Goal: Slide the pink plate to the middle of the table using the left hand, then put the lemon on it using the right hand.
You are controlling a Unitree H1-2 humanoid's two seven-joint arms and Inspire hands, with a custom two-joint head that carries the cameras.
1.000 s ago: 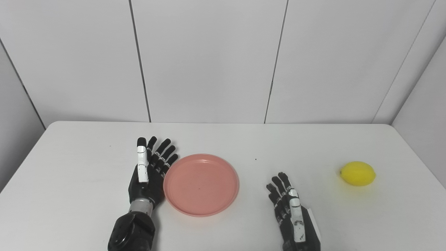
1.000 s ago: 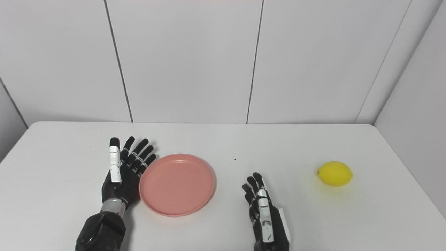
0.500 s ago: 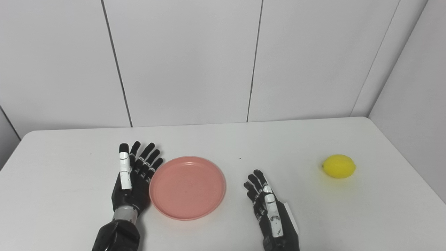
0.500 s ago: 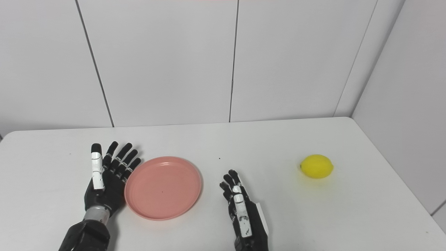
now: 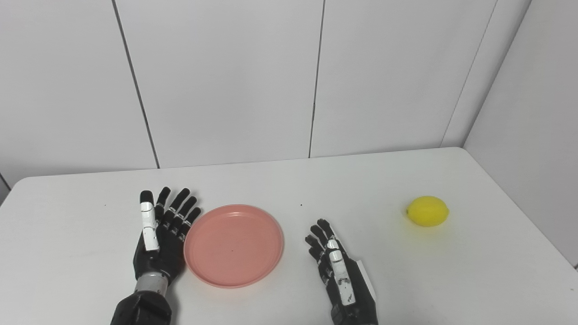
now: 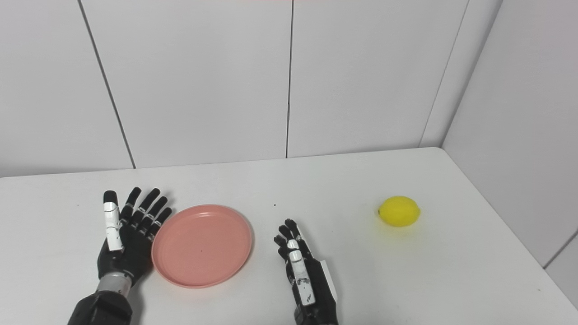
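Pink plate (image 5: 234, 245) lies flat on the white table (image 5: 406, 280), left of the table's middle as the views show it, empty and right side up. On its left side the left hand (image 5: 159, 234) stands on edge with its fingers straight and spread, holding nothing, its palm facing the plate's rim and touching it or just beside it; I cannot tell which. To the plate's right, clear of the rim, the right hand (image 5: 341, 277) rests low over the table, fingers extended and a little apart, also with nothing in it. Smallest of all, the lemon (image 5: 427, 211) sits alone well off to the right, near the table's right edge.

By my judgement the slide is either in hand or just finishing, since the plate looks short of the centre. To do it well, the left palm should stay low against the rim and push straight to the right, so the plate glides instead of tipping or spinning away from the fingers. A slow, even push would help it stop cleanly rather than coast on the smooth top. The right hand would do best to stay out of the plate's path, then go for the lemon.
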